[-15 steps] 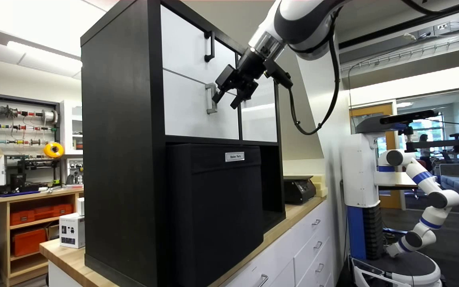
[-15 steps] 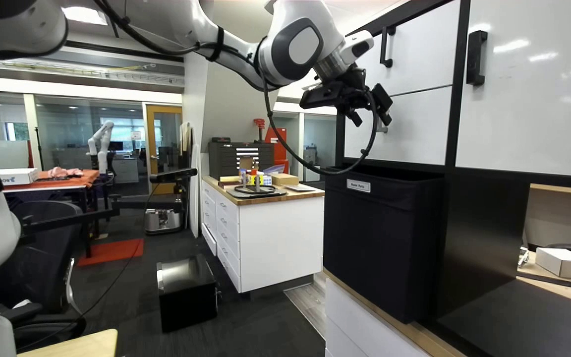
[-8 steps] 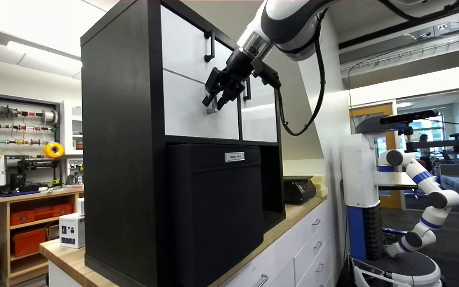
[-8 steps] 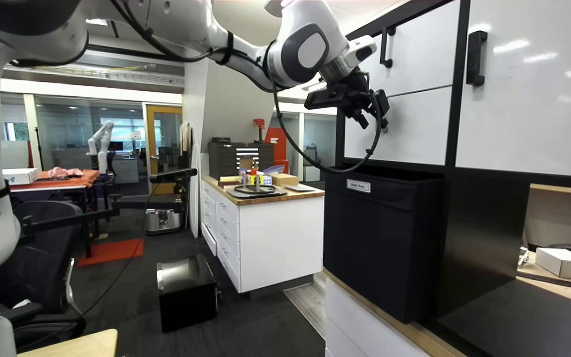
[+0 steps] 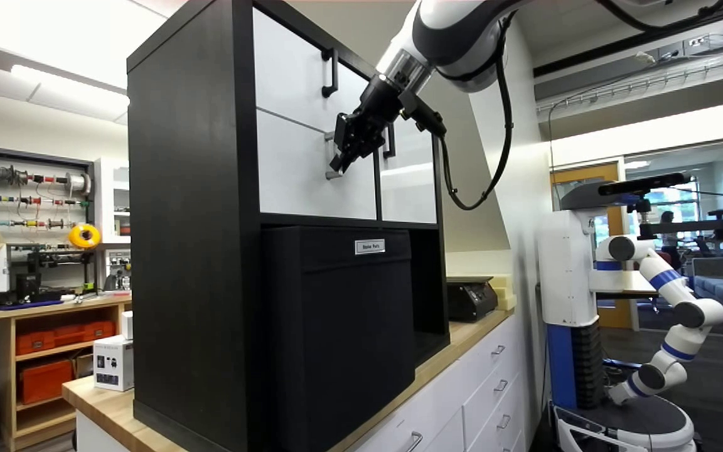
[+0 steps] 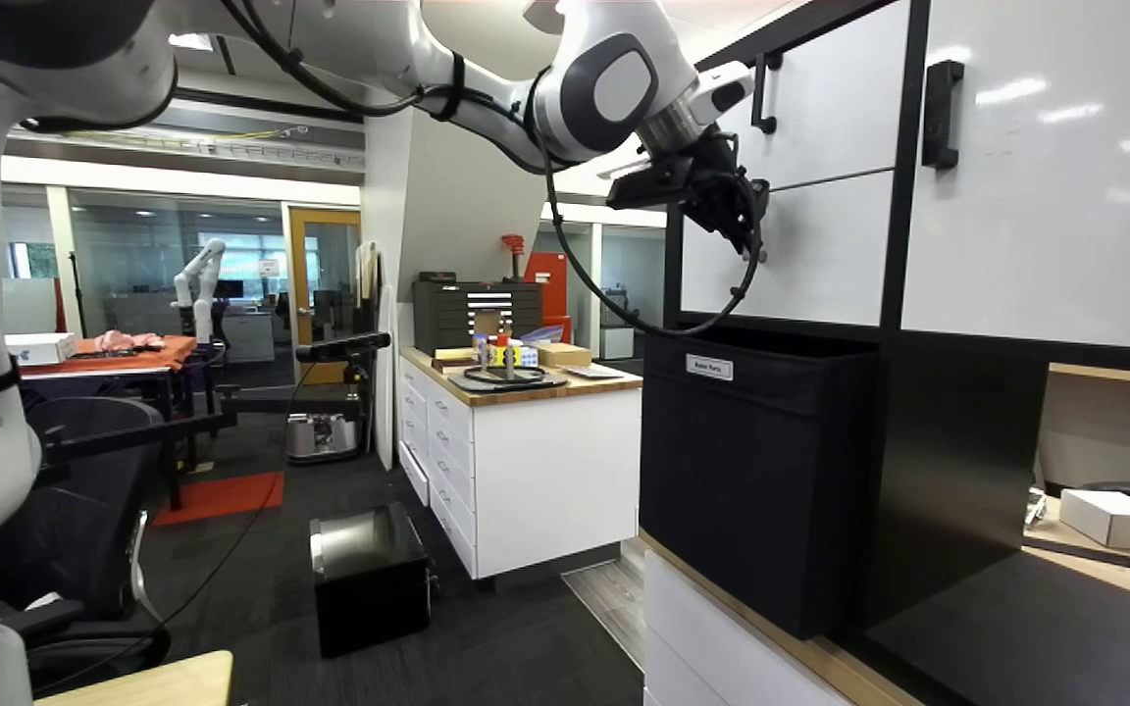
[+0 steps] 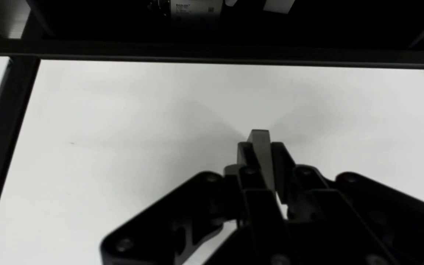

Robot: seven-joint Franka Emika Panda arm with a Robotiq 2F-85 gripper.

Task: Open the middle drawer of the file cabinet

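Note:
The file cabinet [image 5: 182, 207] is a tall black frame with white upper fronts. Its middle drawer [image 5: 295, 172] is the lower white front and sits flush under the top one; the wrist view shows this drawer front [image 7: 123, 117] face on. A grey bar handle [image 7: 262, 141] sticks out from it. My gripper [image 7: 262, 147] has its two black fingertips closed around that bar, one on each side. In both exterior views the gripper [image 5: 340, 164] is right at the drawer's face, covering much of the handle, whose lower end [image 5: 332, 175] shows below the fingers.
Above the drawer is a top white front with a black handle [image 5: 331, 72]. A black fabric bin [image 5: 355, 326] with a label fills the space below. Another white front [image 6: 1046, 176] with a black handle adjoins it. The cabinet stands on a wooden counter [image 5: 462, 339].
The gripper has moved in to the drawer's handle, leftward and slightly down in an exterior view. Its fingers have gone from open to closed around the bar. The drawer front has not moved.

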